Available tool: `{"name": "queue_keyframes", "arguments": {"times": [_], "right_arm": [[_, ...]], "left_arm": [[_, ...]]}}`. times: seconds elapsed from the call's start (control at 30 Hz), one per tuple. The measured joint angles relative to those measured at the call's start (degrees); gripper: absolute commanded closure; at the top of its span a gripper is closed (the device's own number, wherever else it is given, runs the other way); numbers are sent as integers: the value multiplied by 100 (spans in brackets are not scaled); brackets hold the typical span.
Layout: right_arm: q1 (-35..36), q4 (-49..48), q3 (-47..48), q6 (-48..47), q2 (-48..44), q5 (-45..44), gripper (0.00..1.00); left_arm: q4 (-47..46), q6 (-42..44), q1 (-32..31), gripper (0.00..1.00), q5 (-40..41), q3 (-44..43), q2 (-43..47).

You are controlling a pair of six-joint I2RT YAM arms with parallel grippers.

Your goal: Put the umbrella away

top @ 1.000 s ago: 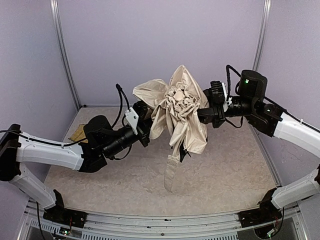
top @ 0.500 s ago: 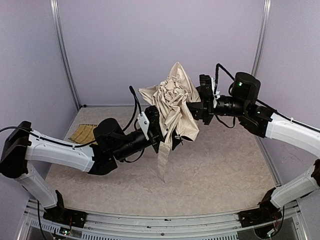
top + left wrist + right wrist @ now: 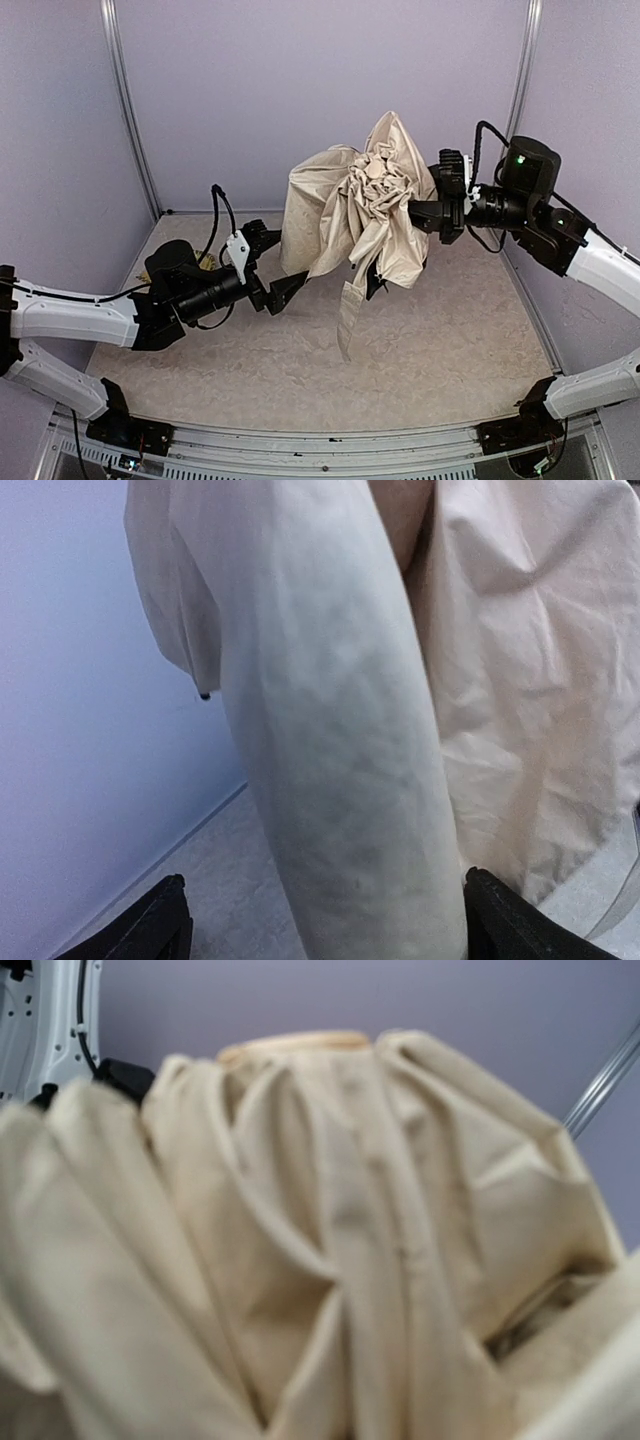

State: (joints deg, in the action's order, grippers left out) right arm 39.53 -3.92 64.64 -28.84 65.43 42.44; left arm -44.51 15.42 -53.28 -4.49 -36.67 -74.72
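**Op:** Which step are you on?
**Log:** Gathering the canopy. The umbrella [image 3: 355,215] hangs in mid-air, bunched and unwrapped, with its strap [image 3: 345,320] dangling loose beneath it. Your right gripper [image 3: 420,213] meets the umbrella's right flank, fingers buried in cloth (so a clamp is judged, not seen: nothing else carries it). Your left gripper [image 3: 275,265] sits at the umbrella's lower left, spread wide. One fold lies between its fingertips [image 3: 165,925], not pinched.

**Op:** Next move?
**Log:** Close your left on that fold, then press the pleats toward the shaft so the strap can wrap round.

**Op:** Surroundings?
**Log:** Below the umbrella is a speckled beige table [image 3: 450,340]. Behind it are lilac wall panels [image 3: 300,80] and metal posts [image 3: 128,110].
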Motion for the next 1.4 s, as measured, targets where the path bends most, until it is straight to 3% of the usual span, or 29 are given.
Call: {"name": "queue_keyframes", "arguments": {"times": [0.27, 0.6, 0.7, 0.87, 1.03, 1.2, 1.4], "right_arm": [[-9, 474, 431, -376, 9, -22, 100], [-9, 680, 691, -564, 31, -44, 100], [-9, 726, 691, -592, 55, -46, 100], [-9, 756, 691, -627, 72, -131, 100], [-33, 756, 691, -638, 74, -343, 100], [-39, 776, 691, -667, 79, -544, 100], [-24, 1021, 739, -619, 81, -929, 100]], "left_arm": [[245, 46, -92, 11, -914, 570, 39], [-378, -144, -361, 12, -1937, 225, -1069], [-579, -304, -444, 35, -2326, -109, -1469], [-621, -457, -501, 51, -2874, -509, -1840], [-573, -494, -581, 100, -3305, -570, -1847], [-297, -378, -686, 100, -3342, -601, -1825], [184, 37, -326, 100, -2170, -479, -1729]]}}
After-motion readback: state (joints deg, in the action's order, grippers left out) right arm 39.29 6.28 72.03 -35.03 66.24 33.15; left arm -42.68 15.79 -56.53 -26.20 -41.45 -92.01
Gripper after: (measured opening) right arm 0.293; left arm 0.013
